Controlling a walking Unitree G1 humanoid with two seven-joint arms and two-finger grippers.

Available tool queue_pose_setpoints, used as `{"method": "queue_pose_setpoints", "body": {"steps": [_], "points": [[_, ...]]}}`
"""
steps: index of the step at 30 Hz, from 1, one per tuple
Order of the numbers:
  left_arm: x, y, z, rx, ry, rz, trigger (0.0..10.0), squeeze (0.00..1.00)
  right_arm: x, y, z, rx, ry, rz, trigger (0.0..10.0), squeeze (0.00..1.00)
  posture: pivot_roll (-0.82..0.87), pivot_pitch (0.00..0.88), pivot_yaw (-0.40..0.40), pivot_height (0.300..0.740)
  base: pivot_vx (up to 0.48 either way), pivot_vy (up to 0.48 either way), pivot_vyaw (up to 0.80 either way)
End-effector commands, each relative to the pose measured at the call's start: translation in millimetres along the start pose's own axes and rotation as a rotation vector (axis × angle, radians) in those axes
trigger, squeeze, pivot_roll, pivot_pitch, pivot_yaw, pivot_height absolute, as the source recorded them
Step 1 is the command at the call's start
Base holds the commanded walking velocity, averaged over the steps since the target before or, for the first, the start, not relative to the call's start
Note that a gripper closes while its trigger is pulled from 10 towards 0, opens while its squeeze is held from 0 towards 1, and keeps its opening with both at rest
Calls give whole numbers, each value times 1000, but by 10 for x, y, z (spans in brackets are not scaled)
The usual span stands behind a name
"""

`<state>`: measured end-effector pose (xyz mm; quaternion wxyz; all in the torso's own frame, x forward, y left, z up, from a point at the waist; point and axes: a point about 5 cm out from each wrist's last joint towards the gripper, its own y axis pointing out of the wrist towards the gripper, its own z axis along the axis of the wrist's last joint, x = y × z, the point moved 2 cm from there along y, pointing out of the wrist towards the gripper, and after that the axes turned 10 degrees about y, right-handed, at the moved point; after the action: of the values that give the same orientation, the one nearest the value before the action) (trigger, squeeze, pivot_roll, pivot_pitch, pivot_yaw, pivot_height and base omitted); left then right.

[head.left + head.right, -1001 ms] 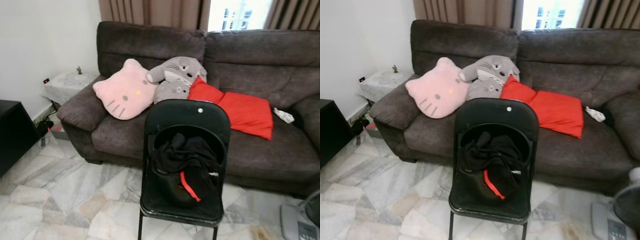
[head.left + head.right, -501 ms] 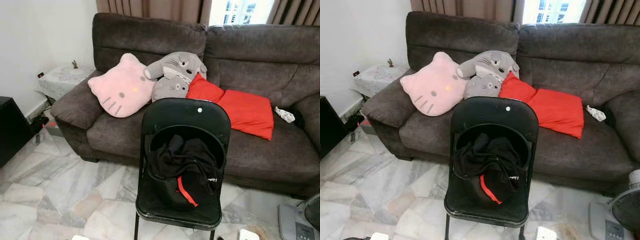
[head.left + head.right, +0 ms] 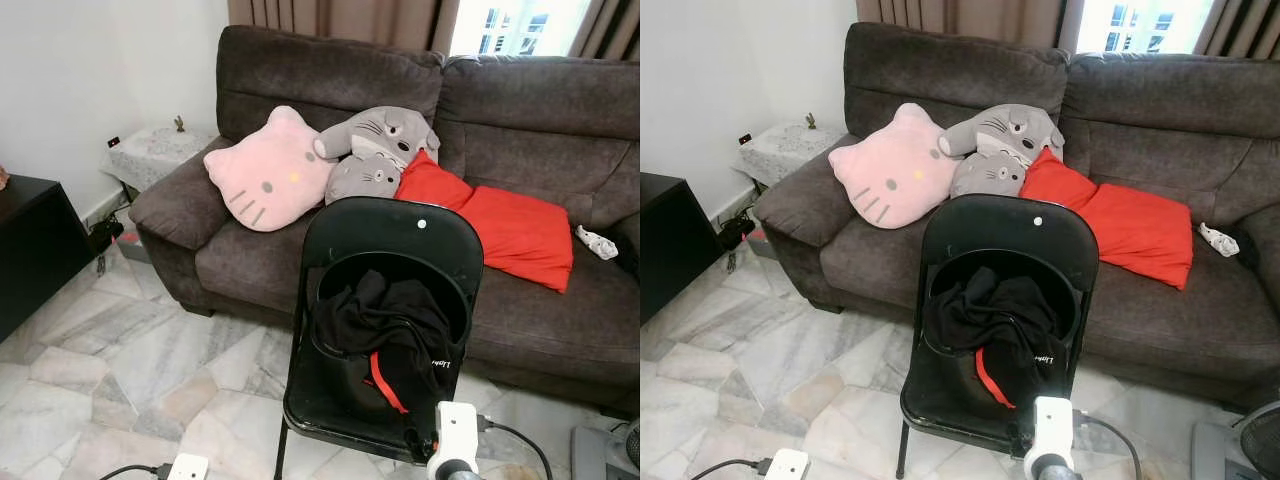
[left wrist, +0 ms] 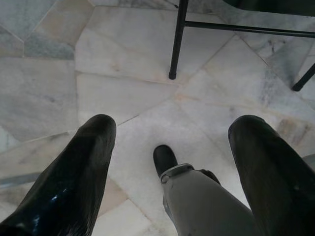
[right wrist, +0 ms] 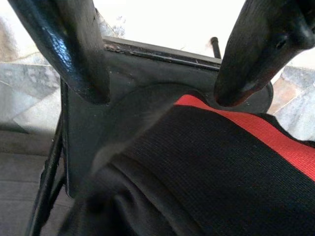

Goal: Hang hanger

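A black garment with a red stripe [image 3: 385, 335] lies heaped in a black bucket on the seat of a black folding chair [image 3: 395, 235] in front of the sofa. A thin dark curved bar [image 3: 325, 348] shows among its folds; I cannot tell whether it is the hanger. My right arm's white wrist [image 3: 456, 432] is at the chair's front edge. My right gripper [image 5: 162, 96] is open just above the seat edge and the red-striped cloth [image 5: 236, 128], touching nothing. My left gripper [image 4: 174, 125] is open, high above the marble floor beside the chair leg [image 4: 176, 46].
A dark brown sofa [image 3: 560, 110] behind the chair holds a pink cat cushion [image 3: 265, 175], grey plush toys [image 3: 375, 150] and a red cushion [image 3: 505, 225]. A black cabinet [image 3: 30, 250] stands at the left, a fan base [image 3: 1250, 450] at the lower right. My own foot [image 4: 165, 158] is below the left gripper.
The camera has shifted, so the whole scene sits further right. Both white wrists have risen into the bottom of the eye views, the right one up to the chair's front edge.
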<state>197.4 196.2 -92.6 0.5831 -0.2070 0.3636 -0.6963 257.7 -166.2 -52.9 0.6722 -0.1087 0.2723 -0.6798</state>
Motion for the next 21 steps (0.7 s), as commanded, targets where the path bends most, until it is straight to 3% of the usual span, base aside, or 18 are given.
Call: {"method": "queue_pose_setpoints", "body": {"steps": [1, 8, 10, 12, 19, 21], "points": [[7, -19, -74, -24, 4, 5, 10000, 0, -33, 6, 0, -1, -9, 13, 10000, 0, -36, 6, 3, 740, 0, 0, 0], [241, 29, -16, -31, 27, -31, 10000, 0, -160, 30, 4, -29, -64, 115, 10000, 0, -51, 33, 23, 740, 0, 0, 0], [348, 39, -13, -40, 35, -46, 10000, 0, -112, 30, 31, -9, -77, 78, 10000, 0, -62, 40, 24, 740, 0, 0, 0], [432, 39, -26, -47, 38, -60, 10000, 0, 10, 17, 90, 41, -29, 1, 10000, 0, -80, 49, 25, 740, 0, 0, 0], [486, 17, -109, -77, 51, -78, 10000, 0, 200, -63, 101, 111, 45, -77, 10000, 0, -104, 59, 24, 740, 0, 0, 0], [513, 2, -160, -97, 55, -82, 10000, 0, 247, -159, 24, 153, 78, -80, 10000, 0, -111, 59, 17, 740, 0, 0, 0]]}}
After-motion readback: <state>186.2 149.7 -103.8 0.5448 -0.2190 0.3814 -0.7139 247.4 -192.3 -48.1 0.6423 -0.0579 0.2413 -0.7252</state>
